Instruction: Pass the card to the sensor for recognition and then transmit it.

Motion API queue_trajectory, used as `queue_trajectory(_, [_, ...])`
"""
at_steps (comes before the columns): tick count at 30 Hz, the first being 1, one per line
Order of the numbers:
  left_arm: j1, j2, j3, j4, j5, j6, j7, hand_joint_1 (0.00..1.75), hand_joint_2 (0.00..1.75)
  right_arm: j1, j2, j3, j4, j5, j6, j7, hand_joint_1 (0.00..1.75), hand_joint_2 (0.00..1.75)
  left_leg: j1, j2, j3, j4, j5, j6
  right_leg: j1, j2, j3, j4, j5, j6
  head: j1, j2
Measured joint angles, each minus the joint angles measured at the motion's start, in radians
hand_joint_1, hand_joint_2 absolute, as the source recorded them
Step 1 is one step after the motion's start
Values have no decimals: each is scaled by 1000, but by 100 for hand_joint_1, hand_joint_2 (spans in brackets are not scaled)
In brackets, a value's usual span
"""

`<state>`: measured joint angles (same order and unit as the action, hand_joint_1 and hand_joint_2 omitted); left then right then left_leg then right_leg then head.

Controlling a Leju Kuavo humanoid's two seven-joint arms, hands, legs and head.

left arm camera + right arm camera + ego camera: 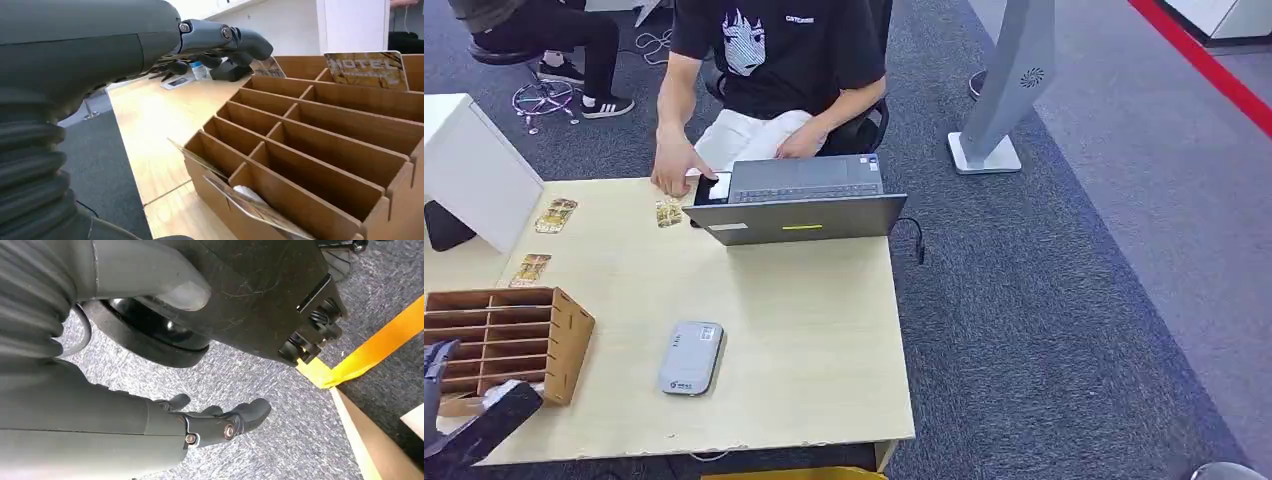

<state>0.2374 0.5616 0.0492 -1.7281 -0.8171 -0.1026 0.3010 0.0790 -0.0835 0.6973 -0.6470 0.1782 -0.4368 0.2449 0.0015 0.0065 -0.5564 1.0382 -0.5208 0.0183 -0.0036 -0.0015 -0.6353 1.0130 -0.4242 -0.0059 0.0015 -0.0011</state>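
Note:
A wooden slotted card rack (519, 335) stands on the table's near left corner. In the left wrist view its slots (320, 150) hold gold-printed cards: one marked HOTEL (367, 70) stands upright at the far side, and another (250, 205) leans in a near slot. My left hand (220, 42) hovers beside the rack with fingers stretched out, holding nothing; its dark fingers (436, 365) show left of the rack. The grey sensor box (691, 358) lies flat to the right of the rack. My right hand (220, 422) hangs over the carpet, fingers loosely apart and empty.
Three loose gold cards (556, 215) (669, 212) (530, 270) lie on the table's far left. A person (774, 60) sits behind an open laptop (799, 200), one hand on a phone (707, 187). A white box (474, 165) stands at the left. Grey carpet lies to the right.

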Motion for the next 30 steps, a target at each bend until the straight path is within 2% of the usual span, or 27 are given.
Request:
queue_trajectory(11, [-35, -31, -18, 55, -6, 5, -5, 0, 175, -8, 2, 0, 3, 5, 6, -3, 0, 175, 0, 0, 0, 0, 0, 0, 0, 0, 0, 0, 0, 0, 0, 0])
queue_trajectory(23, [-54, -46, -24, 98, -6, 7, -12, 0, 175, -10, 2, -2, 4, 2, 6, -7, 0, 175, 0, 0, 0, 0, 0, 0, 0, 0, 0, 0, 0, 0, 0, 0])
queue_trajectory(24, [-56, -48, -24, 100, -6, 7, -12, 10, 175, -10, 2, -2, 4, 2, 6, -8, 0, 175, 0, 0, 0, 0, 0, 0, 0, 0, 0, 0, 0, 0, 0, 0])
queue_trajectory(25, [-57, -50, -24, 102, -6, 7, -12, 45, 175, -10, 2, -2, 5, 2, 6, -9, 0, 175, 0, 0, 0, 0, 0, 0, 0, 0, 0, 0, 0, 0, 0, 0])
queue_trajectory(26, [-57, -50, -24, 103, -8, 10, -12, 175, 175, -11, 2, -3, 6, 0, 6, -10, 0, 175, 0, 0, 0, 0, 0, 0, 0, 0, 0, 0, 0, 0, 0, 0])
queue_trajectory(30, [-60, -63, -24, 106, -27, 42, -10, 175, 175, -11, 5, -13, 8, -15, 3, -16, 0, 175, 0, 0, 0, 0, 0, 0, 0, 0, 0, 0, 0, 0, 0, 0])
